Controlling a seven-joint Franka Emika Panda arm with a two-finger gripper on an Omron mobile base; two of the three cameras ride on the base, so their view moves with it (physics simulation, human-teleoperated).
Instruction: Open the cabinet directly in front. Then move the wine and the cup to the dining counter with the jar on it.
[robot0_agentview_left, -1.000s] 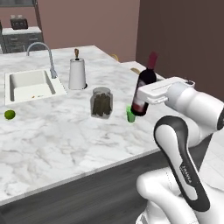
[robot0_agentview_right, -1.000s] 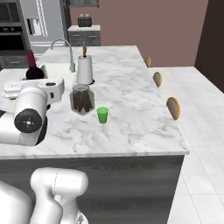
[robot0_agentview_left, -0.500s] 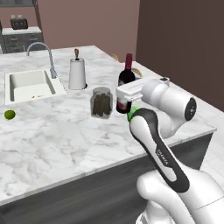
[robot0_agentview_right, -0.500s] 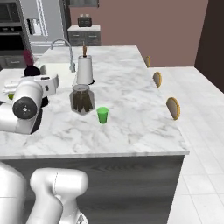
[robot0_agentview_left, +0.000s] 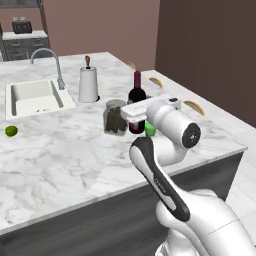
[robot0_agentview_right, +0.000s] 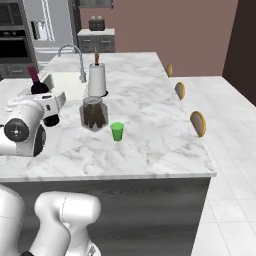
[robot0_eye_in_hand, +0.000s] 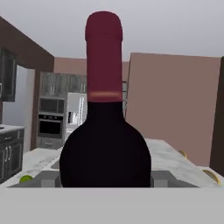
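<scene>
No text, brand or number can be read; the wine (robot0_eye_in_hand: 105, 131) shows only plain red foil, no lettering.

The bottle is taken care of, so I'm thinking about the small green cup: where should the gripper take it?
Grip the small green cup across its side wall, coming level from the open counter edge; it stands upright, handleless, beside the glass jar.
</scene>
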